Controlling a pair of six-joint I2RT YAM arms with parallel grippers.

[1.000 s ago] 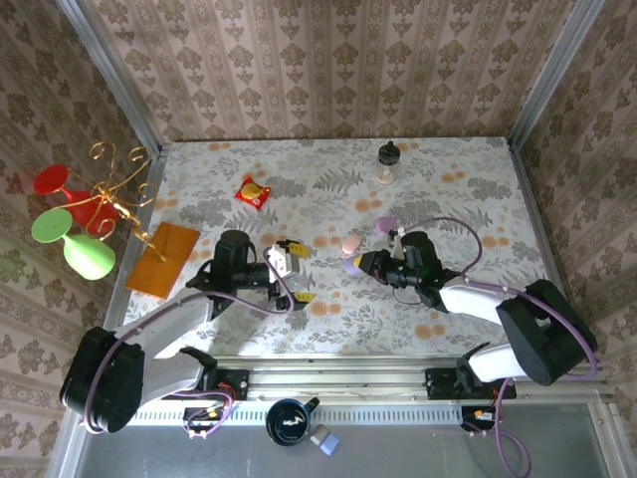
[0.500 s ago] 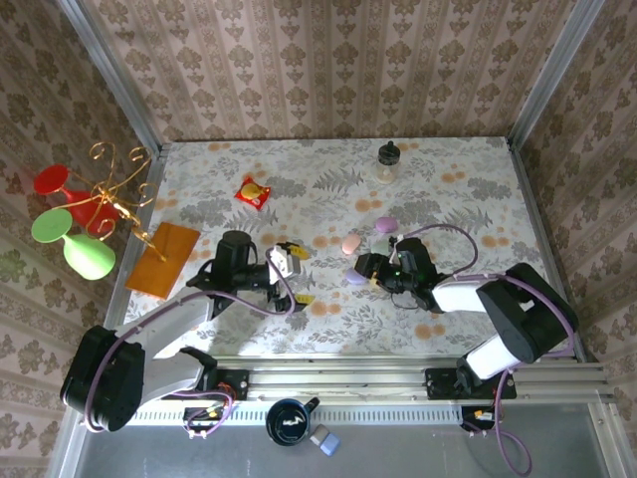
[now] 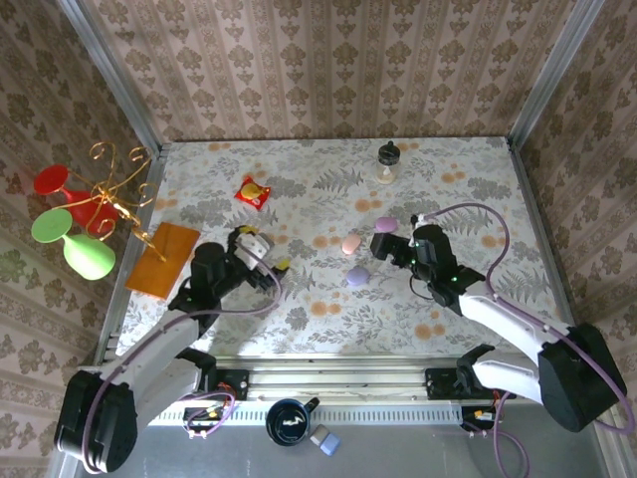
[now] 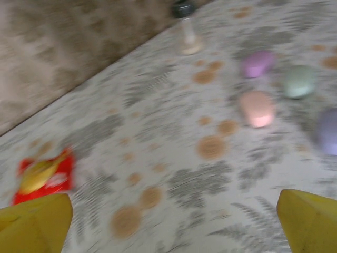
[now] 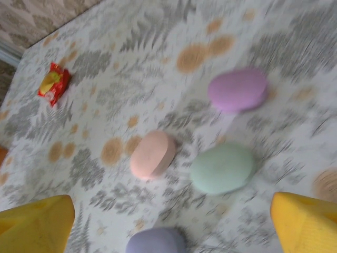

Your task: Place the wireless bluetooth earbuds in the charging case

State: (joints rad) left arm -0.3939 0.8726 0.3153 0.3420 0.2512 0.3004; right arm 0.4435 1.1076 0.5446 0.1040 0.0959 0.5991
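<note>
Four shut pebble-shaped cases lie mid-table: a pink case (image 5: 152, 154), a green case (image 5: 222, 168), a purple case (image 5: 238, 89) and a lavender case (image 5: 156, 241). From above I see the pink case (image 3: 350, 242), the purple case (image 3: 386, 225) and the lavender case (image 3: 357, 276). No tiny earbuds are visible; they are hidden or out of view. My right gripper (image 3: 378, 246) hovers open over the cases, its yellow fingertips (image 5: 37, 226) wide apart and holding nothing. My left gripper (image 3: 263, 249) is open too, left of the cases, with yellow fingertips (image 4: 34, 224) at the frame's corners.
A red snack packet (image 3: 252, 192) lies at the back left and a small dark-capped bottle (image 3: 387, 161) stands at the back. An orange flat piece (image 3: 163, 259) and a gold stand with coloured glasses (image 3: 75, 214) sit at the left edge.
The right gripper has pulled back to the right, away from the lavender case, which now lies free on the table. The left gripper has swung left, away from the cases.
</note>
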